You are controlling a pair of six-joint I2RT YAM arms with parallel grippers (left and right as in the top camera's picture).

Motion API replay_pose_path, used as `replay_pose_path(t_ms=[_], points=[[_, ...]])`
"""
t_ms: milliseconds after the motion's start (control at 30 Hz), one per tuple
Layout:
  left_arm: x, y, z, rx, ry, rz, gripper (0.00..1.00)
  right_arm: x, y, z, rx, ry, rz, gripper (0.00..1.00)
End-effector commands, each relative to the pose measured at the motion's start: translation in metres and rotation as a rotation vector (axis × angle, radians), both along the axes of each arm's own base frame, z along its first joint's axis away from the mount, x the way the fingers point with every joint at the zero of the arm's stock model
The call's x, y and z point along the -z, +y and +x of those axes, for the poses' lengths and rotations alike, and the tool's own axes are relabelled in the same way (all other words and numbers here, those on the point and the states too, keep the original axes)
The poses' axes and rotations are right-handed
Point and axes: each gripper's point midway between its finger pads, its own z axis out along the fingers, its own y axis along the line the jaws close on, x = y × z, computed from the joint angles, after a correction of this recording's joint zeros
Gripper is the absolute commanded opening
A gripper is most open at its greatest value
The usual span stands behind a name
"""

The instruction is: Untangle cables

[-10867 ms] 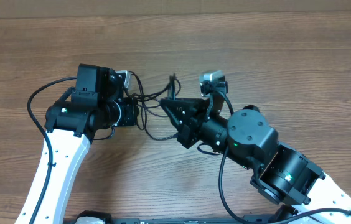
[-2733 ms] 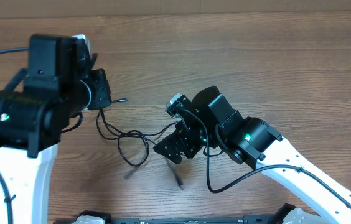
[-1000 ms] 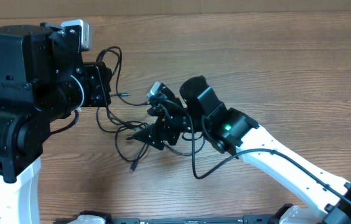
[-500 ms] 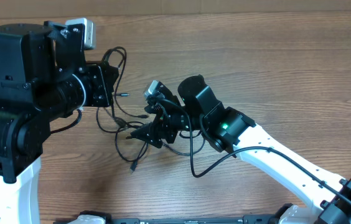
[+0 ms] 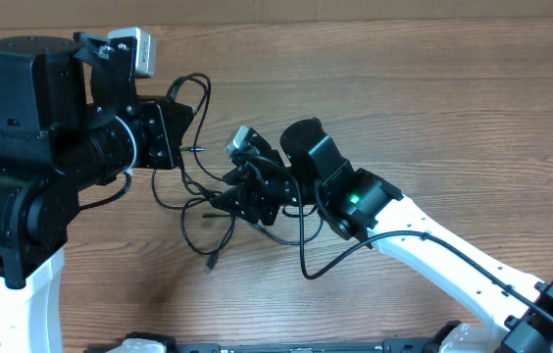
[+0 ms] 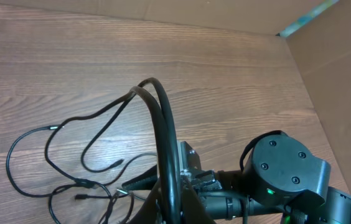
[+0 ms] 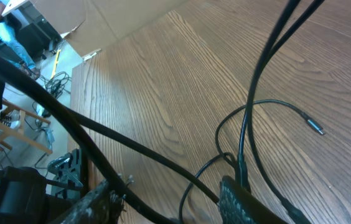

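Thin black cables [image 5: 190, 211] lie tangled on the wooden table between my two arms, with one plug end [image 5: 211, 263] trailing toward the front. My left gripper [image 5: 178, 137] is shut on a cable strand that arches up in a loop [image 5: 198, 88]. In the left wrist view this loop [image 6: 163, 124] runs down into the jaws [image 6: 175, 210], and loose strands [image 6: 45, 155] lie on the table to the left. My right gripper [image 5: 229, 199] sits over the tangle. In the right wrist view its fingers [image 7: 169, 196] are spread, with strands crossing between them. A plug [image 7: 314, 127] lies beyond.
The wooden table [image 5: 433, 108] stretches to the right and far side. A cardboard wall [image 6: 343, 68] stands along the table's edge in the left wrist view. The right arm's own thicker wire [image 5: 306, 260] hangs near its wrist.
Both arms have carried the tangle left from the table's middle. In the last second the left gripper's cable loop has shifted right, and the right gripper has edged left.
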Motion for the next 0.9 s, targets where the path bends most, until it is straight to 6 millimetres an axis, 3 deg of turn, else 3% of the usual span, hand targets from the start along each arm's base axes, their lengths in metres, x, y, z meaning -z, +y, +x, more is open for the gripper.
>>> replay_pose_path(t_ms=[0,167,267,300,400,567,633,867], points=[[-0.01,-0.006,-0.004,0.035,-0.03,-0.021,0.04,-0.012,0.005,0.002,-0.008,-0.027,0.023,0.47],[-0.01,-0.007,-0.004,0.035,-0.029,-0.022,0.04,-0.014,0.006,0.003,-0.007,-0.031,0.032,0.39],[-0.01,-0.006,-0.004,0.035,-0.029,-0.021,0.04,-0.014,0.006,0.003,-0.007,-0.031,0.032,0.07],[-0.01,-0.006,-0.004,0.035,-0.028,-0.021,0.04,-0.014,0.006,0.003,-0.007,-0.031,0.032,0.04],[-0.01,-0.006,-0.004,0.035,-0.027,-0.02,0.07,-0.014,0.005,0.003,-0.006,-0.032,0.031,0.04],[-0.006,-0.005,-0.007,0.039,-0.014,-0.009,0.47,-0.019,0.005,0.009,0.015,-0.028,0.054,0.04],[-0.005,-0.004,-0.007,0.039,-0.013,0.004,0.57,-0.028,0.002,0.019,0.054,-0.017,0.091,0.04],[0.003,0.006,-0.007,0.009,-0.003,0.067,0.67,-0.047,-0.015,0.047,0.156,0.027,0.165,0.04]])
